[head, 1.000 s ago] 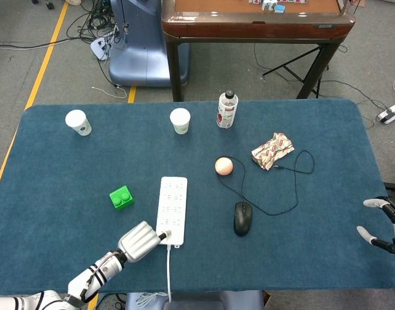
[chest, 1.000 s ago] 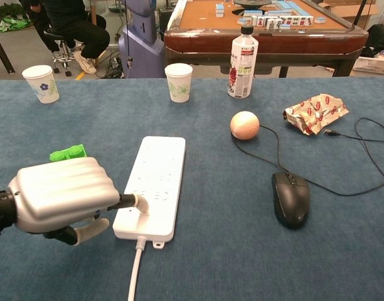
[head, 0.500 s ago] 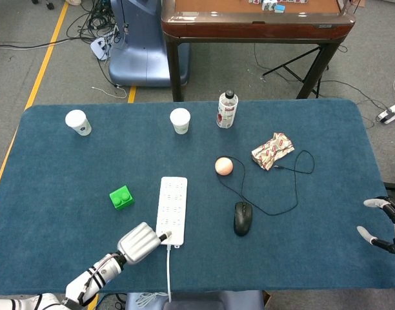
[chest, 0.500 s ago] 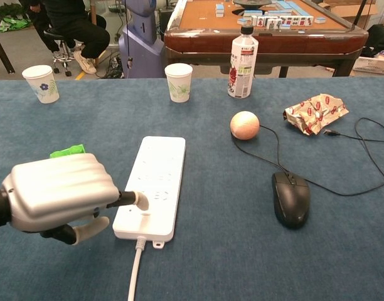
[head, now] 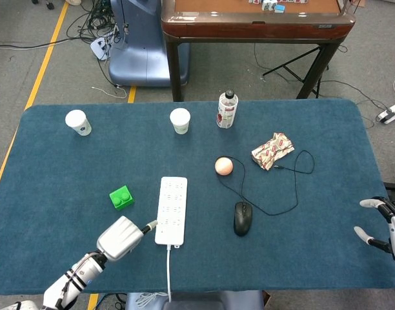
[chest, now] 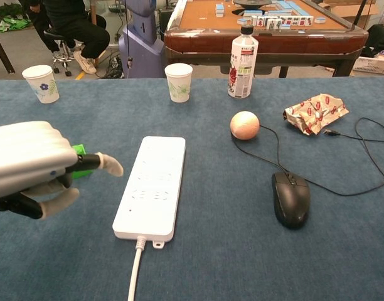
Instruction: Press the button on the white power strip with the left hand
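The white power strip (head: 172, 208) lies lengthwise near the table's front, its cord (head: 169, 271) running off the near edge. In the chest view the strip (chest: 152, 185) shows its socket rows, but I cannot make out the button. My left hand (head: 121, 237) hovers just left of the strip's near end. It is curled into a fist with one finger pointing at the strip and holds nothing. In the chest view the left hand (chest: 29, 164) is raised, and its fingertip (chest: 110, 165) stands clear of the strip. My right hand (head: 383, 227) hovers at the far right edge with its fingers apart.
A green block (head: 122, 197) sits left of the strip, partly behind my finger in the chest view. A black mouse (head: 243, 218) with its cable, an orange ball (head: 224, 166) and a crumpled wrapper (head: 272, 150) lie to the right. Two paper cups (head: 77, 122) (head: 180, 120) and a bottle (head: 227, 108) stand at the back.
My left hand has lifted its fingertip off the strip's near end and drawn back to the left. The right hand and the strip have stayed put.
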Robot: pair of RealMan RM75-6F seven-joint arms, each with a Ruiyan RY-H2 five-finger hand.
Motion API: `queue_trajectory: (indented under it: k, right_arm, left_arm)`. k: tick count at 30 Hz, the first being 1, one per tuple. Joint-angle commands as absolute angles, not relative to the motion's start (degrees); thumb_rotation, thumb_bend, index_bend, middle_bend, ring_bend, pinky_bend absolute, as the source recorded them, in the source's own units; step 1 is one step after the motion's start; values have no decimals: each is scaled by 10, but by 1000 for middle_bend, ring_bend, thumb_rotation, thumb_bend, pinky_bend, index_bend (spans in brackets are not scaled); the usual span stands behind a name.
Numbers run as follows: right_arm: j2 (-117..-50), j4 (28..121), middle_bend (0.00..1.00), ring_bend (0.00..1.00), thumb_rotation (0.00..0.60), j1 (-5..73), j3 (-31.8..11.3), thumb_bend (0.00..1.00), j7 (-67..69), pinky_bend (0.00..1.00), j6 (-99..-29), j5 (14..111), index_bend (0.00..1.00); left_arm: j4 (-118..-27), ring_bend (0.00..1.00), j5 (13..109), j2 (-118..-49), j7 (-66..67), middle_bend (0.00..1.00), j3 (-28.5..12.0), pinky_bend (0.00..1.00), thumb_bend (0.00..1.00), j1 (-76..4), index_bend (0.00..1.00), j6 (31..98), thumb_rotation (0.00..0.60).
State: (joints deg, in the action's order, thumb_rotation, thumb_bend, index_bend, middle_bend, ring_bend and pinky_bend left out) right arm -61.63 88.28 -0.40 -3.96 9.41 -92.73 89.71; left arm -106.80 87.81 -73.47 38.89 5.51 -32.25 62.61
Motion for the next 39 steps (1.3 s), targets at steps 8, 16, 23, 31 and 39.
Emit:
queue_trajectory:
  k: [8,16,23,31,39]
  right_arm:
    - [-623,896,388,389,600,8,-40,95,54,490,-902,887,379]
    - [-629,902,388,389,600,15,-40,95,30,490,-887,881,380]
    - [-632,903,388,389,600,18,-40,95,19,490,-880,875,380]
    - [-635,905,388,389,600,22,-40,95,6,490,-871,871,379]
    - [-635,906,388,389,600,24,-41,95,4,490,-872,872,380]
  left_arm:
    - [-986,646,918,-685,195,723,50,930,587,-262,229,733,600]
    - [-916,638,915,-693,115,723,41,897,587,-220,246,787,600]
    - [-873,632,903,-705,96,722,30,890,587,-179,238,838,600]
    - [-848,627,893,-698,30,717,26,888,586,-135,226,880,600]
    - [-862,626,861,-687,76,716,13,887,586,-107,273,891,600]
